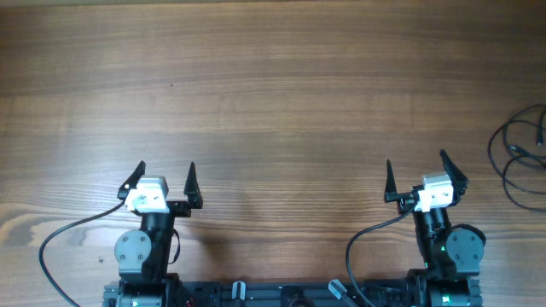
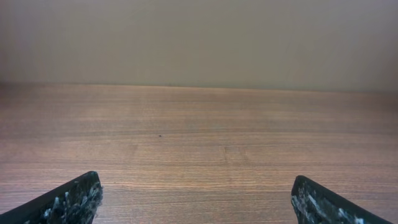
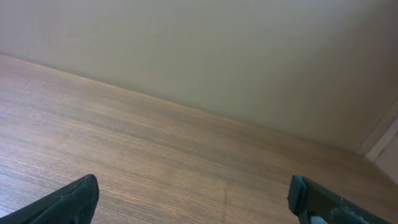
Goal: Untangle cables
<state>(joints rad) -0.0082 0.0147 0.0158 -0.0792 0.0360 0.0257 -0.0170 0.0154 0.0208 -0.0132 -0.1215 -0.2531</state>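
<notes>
The cables [image 1: 518, 153] are thin black cords lying in loose loops at the far right edge of the table in the overhead view, partly cut off by the frame. My left gripper [image 1: 165, 173] is open and empty near the front left of the table. It shows open in the left wrist view [image 2: 196, 198] too. My right gripper [image 1: 416, 165] is open and empty near the front right, well left of and nearer than the cables. It shows open in the right wrist view [image 3: 193, 198]. Neither wrist view shows the cables.
The wooden table [image 1: 273, 94] stretches between and beyond the arms. Thicker black arm cables [image 1: 60, 239] curve beside each arm base at the front edge. A plain wall [image 2: 199, 37] stands behind the table's far edge.
</notes>
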